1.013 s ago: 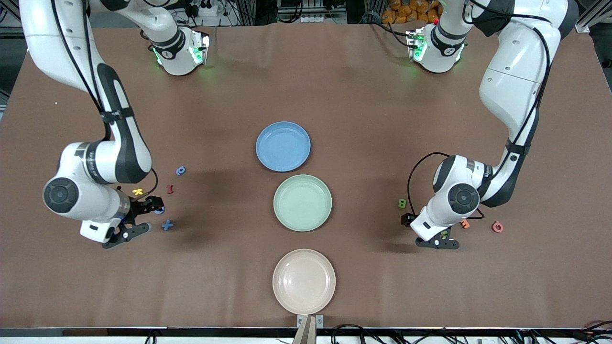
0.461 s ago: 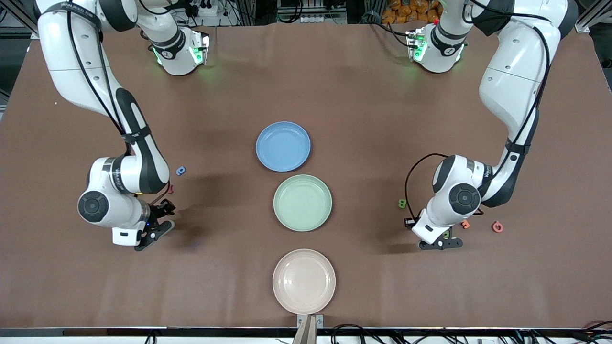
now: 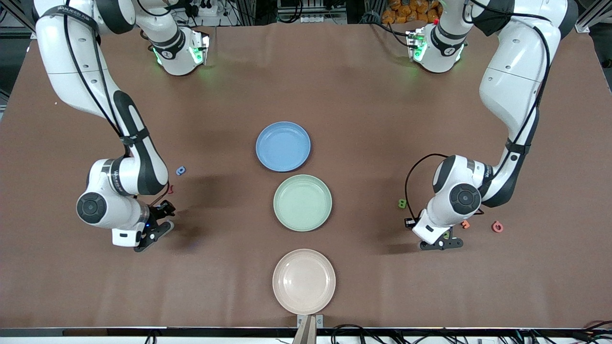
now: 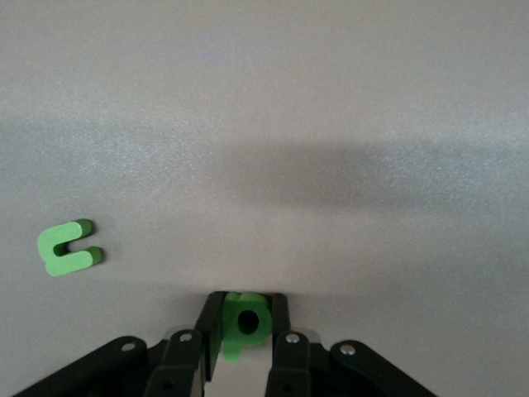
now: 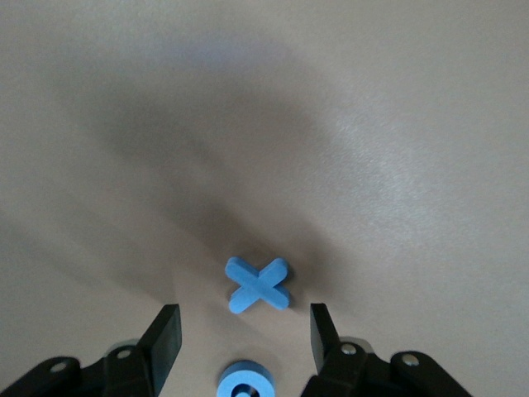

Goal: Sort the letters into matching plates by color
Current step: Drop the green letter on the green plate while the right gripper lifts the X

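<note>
My left gripper [image 4: 246,303] is shut on a green letter P [image 4: 245,322], low at the table toward the left arm's end [image 3: 444,236]. A second green letter [image 4: 69,248] lies apart from it, and one green letter [image 3: 402,204] shows beside the arm. My right gripper [image 5: 242,322] stands open, low over the table at the right arm's end [image 3: 161,220]. A round blue letter [image 5: 246,382] lies between its fingers, untouched, with a blue X [image 5: 259,284] just past the tips. Another blue letter [image 3: 180,170] lies farther from the camera. The blue plate [image 3: 283,146] and green plate [image 3: 302,202] are bare.
A beige-pink plate [image 3: 304,281] sits nearest the camera, in line with the other two. An orange letter [image 3: 465,224] and a pink letter [image 3: 497,226] lie beside the left arm. A dark red letter [image 3: 169,189] peeks out by the right arm.
My left gripper has shut on the green P. My right arm has moved down, over the two blue letters, and its fingers have come closer together.
</note>
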Available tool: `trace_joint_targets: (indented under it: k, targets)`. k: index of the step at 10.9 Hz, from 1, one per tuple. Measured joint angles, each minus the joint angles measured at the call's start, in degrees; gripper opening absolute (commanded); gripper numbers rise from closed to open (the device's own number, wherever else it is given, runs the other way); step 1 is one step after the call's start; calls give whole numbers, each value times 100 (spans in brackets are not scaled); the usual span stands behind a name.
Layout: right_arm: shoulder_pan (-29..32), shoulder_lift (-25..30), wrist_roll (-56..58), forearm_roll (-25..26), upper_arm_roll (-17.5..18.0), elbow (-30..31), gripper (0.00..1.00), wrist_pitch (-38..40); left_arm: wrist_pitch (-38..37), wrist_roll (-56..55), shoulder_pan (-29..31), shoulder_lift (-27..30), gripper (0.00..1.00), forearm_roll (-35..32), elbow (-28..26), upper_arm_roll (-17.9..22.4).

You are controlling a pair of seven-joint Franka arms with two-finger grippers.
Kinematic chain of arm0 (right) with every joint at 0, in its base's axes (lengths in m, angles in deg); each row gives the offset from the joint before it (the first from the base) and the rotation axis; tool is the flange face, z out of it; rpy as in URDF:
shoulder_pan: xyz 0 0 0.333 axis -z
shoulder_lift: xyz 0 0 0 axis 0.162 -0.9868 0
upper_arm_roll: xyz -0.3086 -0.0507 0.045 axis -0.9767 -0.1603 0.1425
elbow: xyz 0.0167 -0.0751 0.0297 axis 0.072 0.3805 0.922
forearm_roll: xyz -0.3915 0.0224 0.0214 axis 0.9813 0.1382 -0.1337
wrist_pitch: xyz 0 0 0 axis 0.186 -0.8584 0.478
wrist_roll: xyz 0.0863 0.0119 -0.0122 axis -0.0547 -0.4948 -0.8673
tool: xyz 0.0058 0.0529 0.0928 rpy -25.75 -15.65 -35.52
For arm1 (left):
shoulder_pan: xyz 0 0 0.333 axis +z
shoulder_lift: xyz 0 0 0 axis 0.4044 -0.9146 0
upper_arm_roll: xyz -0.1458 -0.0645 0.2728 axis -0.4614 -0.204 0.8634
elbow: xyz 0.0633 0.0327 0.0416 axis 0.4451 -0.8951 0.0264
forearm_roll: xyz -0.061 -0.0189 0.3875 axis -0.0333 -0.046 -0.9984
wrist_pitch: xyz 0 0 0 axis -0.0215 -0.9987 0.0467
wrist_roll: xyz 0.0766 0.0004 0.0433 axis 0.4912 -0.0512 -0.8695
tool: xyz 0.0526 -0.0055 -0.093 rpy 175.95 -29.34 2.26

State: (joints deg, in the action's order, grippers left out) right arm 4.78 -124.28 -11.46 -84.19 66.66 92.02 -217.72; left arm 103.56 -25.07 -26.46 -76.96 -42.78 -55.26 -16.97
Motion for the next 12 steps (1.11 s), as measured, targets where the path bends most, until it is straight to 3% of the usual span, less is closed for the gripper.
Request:
trace_joint_targets:
  k: [6,7,9,12]
  targets:
    - [25,-162,18,0,22,-1,60,-254,17,-1271,-433,18,0,9,207,-108]
    - [31,-181,20,0,23,-1,53,-275,18,-1582,-606,29,0,9,260,-115]
    - [41,-192,23,0,24,-1,23,-316,18,-2152,-957,47,0,9,322,-126]
    - [82,-192,30,-1,24,-27,0,-347,22,-3004,-1597,50,0,9,386,-137]
